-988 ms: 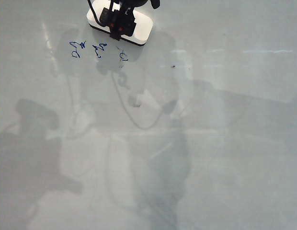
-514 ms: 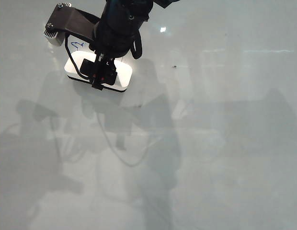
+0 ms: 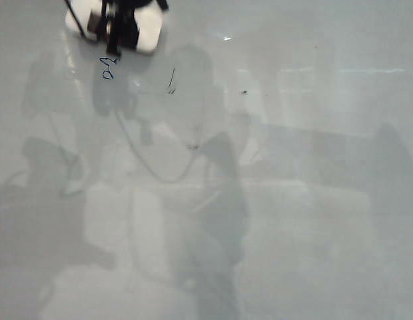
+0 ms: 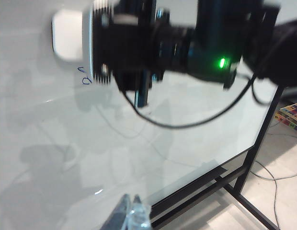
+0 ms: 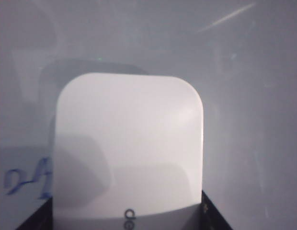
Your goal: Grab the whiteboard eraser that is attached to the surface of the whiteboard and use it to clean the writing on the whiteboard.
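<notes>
The glossy whiteboard (image 3: 280, 200) fills the exterior view with shadows and reflections, blue writing (image 3: 108, 69) and a thin dark streak (image 3: 171, 80) remaining at upper left. There the right gripper (image 3: 116, 27), cut off by the frame's far edge, clamps the whiteboard eraser (image 3: 145, 30) against the board beside the scribble. The left gripper (image 4: 131, 215) hangs near the board's black-framed edge (image 4: 244, 172), barely visible, its jaws closed.

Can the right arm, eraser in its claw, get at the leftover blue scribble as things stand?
Probably yes. The right claw holds the eraser against the board beside the remaining blue scribble, with nothing lying between them on the whiteboard.
</notes>
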Tool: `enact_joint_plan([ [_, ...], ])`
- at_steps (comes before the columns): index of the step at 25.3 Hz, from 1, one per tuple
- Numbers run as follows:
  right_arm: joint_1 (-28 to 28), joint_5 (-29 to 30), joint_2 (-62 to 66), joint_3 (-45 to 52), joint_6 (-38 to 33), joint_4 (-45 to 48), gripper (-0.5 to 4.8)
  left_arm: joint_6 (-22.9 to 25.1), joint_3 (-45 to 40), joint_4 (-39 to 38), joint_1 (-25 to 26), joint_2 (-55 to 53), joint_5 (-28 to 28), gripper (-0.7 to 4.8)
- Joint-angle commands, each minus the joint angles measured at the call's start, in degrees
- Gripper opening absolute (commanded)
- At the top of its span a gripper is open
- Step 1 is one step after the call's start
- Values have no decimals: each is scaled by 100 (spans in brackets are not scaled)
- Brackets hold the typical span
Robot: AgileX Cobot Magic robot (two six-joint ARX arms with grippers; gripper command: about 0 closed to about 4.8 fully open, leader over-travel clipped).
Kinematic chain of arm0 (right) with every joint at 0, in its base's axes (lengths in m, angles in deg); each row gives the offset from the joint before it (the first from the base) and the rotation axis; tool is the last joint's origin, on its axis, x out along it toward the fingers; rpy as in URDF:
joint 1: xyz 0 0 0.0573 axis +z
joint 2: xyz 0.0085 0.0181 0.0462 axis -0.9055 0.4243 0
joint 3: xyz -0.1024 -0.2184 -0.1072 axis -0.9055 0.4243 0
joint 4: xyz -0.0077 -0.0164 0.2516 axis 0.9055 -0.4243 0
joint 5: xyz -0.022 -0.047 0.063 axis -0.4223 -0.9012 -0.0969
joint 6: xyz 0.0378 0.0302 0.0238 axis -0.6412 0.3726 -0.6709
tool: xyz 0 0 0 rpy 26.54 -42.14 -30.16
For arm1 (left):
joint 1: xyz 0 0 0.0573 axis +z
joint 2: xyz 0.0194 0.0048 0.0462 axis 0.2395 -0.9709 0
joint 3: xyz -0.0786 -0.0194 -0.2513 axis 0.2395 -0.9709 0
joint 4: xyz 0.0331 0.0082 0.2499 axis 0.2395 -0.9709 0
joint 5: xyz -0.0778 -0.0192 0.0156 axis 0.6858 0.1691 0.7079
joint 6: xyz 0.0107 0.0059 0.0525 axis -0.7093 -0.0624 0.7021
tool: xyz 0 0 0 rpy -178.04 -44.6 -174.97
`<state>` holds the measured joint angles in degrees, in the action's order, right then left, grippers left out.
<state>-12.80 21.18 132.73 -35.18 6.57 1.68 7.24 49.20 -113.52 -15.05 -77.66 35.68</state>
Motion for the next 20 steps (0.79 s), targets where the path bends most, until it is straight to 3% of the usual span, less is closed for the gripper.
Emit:
enact_joint_plan([
  [1,-31,-17,-7,-243,-13,-487,179,-2,7,70,-2,-9,22,-2],
  [6,4,-22,256,-236,-501,-1086,179,-2,7,70,-2,-9,22,-2],
  [16,146,-111,922,-236,-809,-1062,179,-2,7,68,-2,-9,22,-2],
  [20,118,-944,892,-468,-361,-1054,179,-2,7,68,-2,-9,28,-2],
])
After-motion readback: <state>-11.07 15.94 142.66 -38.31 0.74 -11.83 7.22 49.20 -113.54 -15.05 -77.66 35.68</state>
